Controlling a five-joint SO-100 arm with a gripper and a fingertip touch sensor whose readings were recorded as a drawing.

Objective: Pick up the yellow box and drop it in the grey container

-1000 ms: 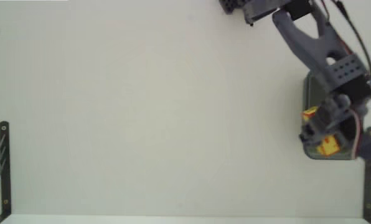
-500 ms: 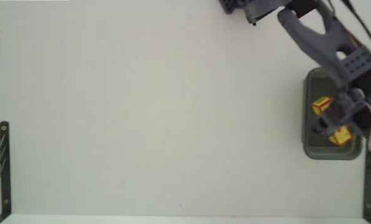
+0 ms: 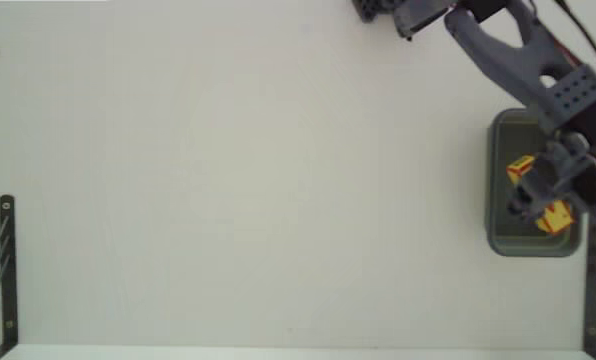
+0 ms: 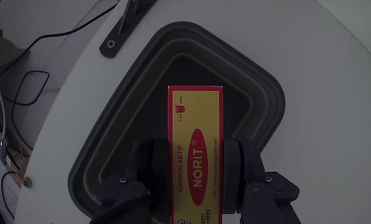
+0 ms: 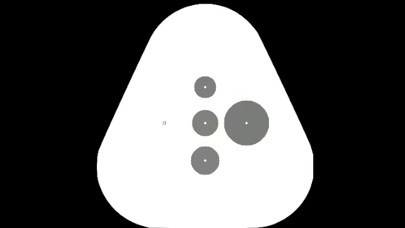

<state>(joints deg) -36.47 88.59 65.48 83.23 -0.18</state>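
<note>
In the wrist view the gripper [image 4: 195,168] clamps the yellow box [image 4: 195,155] by its 2 long sides, a sensible hold. The box looks like light, stiff cardboard, easily dented and probably slick. Its long axis runs straight away from the camera, far end over the grey container [image 4: 248,87] below.

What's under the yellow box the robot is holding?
The grey tub sits right below the yellow box. Its dark inside looks empty, but the box and the fingers cover part of the bottom.
</note>
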